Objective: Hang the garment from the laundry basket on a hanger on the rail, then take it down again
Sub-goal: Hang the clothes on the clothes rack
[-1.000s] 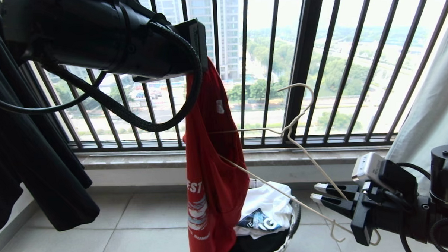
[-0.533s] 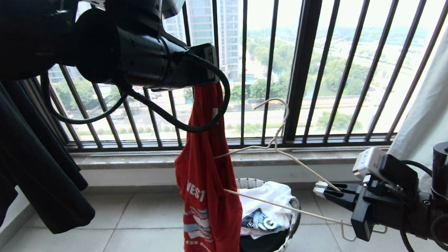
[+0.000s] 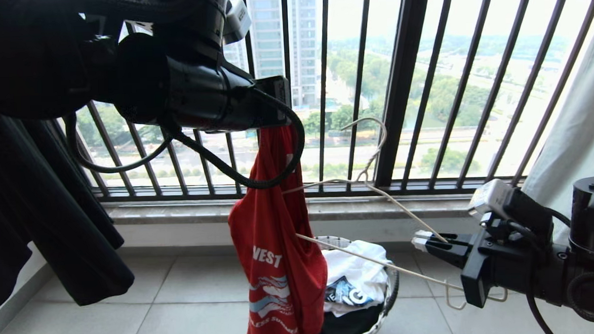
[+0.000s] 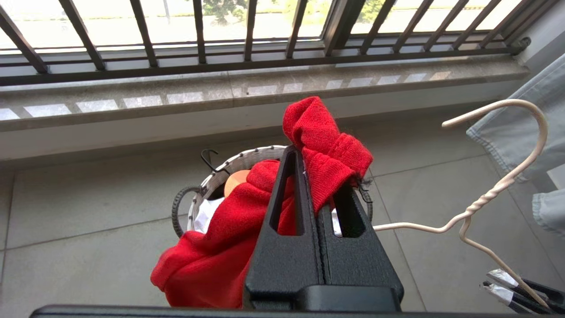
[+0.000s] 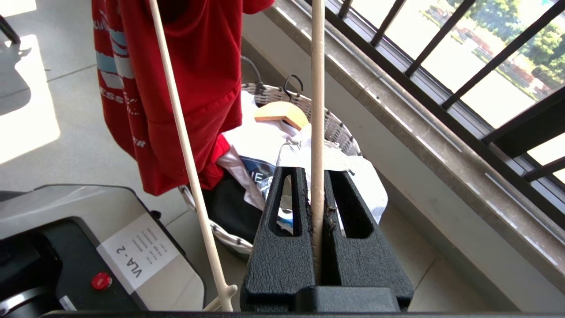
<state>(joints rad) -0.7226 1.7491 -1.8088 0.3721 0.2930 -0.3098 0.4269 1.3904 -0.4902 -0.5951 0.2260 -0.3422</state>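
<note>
Left gripper up high by the window bars, jaws clamped on a bunched fold of the garment, which hangs straight down over the laundry basket on the floor. Right gripper low at right, jaws closed on one arm of the hanger; its other end is threaded into the shirt.

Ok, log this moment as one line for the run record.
left claw: shut on red T-shirt, held above laundry basket | right claw: shut on wire hanger | hanger end inside shirt | rail: not in view
</note>
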